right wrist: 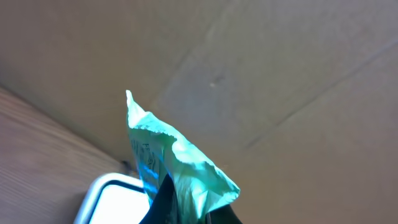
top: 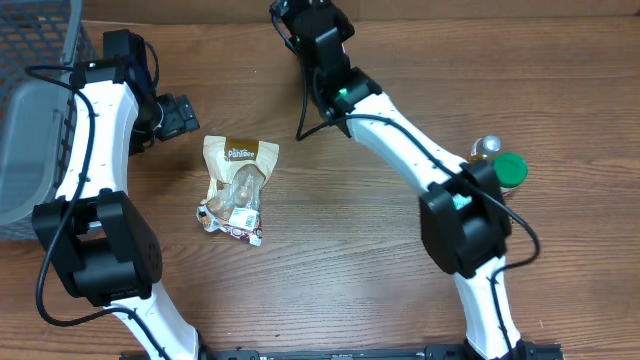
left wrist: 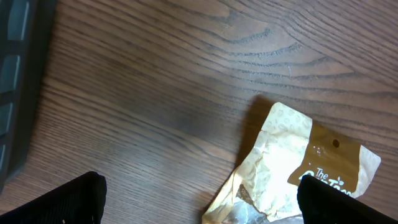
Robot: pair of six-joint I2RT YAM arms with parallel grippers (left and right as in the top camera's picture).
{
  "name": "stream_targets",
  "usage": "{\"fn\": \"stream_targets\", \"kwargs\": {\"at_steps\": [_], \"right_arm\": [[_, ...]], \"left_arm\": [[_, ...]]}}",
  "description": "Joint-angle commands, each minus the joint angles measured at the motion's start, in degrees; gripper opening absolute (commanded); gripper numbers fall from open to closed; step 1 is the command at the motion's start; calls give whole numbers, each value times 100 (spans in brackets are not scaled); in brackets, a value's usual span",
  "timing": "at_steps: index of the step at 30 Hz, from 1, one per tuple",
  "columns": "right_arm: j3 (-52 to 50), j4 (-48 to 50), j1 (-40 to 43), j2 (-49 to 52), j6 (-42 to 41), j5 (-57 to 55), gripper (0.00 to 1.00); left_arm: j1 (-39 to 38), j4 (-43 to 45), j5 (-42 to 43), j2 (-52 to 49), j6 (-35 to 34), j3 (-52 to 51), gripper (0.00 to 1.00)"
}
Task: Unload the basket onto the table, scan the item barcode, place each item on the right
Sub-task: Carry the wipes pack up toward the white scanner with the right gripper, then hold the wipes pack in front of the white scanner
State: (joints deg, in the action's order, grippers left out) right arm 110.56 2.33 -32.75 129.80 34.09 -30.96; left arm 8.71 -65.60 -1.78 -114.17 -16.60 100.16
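1. Wood-grain surface [top: 340, 260]; a tan snack pouch [top: 238, 185] lies flat towards nine o'clock.
2. Left claw [top: 180, 115] spread, near the pouch's eleven o'clock.
3. Far twelve o'clock: right claw [right wrist: 189, 210] pinches a green packet [right wrist: 177, 158], likely light and crinkly; grip its sealed edge.

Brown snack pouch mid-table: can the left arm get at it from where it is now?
Probably yes. The left claw is open and sits close beside the pouch, near its top corner, with only bare table between them. Nothing visible blocks the way.
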Motion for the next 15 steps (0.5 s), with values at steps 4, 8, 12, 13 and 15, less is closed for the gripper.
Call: {"fn": "stream_targets", "kwargs": {"at_steps": [4,8,12,13,15], "right_arm": [[87,968,-2,363,442,-450,4],[87,1325,-2,496,345,-433,4],[87,1631,20,693,345,-431,4],[87,1690,35,761,343,-376,4],[87,1779,55,822,330,-286,4]], "left_arm": [[-26,-13,-11,17,-33,35,100],[-26,-13,-11,17,-35,35,100],[-26,-13,-11,17,-35,35,100],[-26,-13,-11,17,-35,35,100],[-26,-13,-11,17,-35,35,100]]}}
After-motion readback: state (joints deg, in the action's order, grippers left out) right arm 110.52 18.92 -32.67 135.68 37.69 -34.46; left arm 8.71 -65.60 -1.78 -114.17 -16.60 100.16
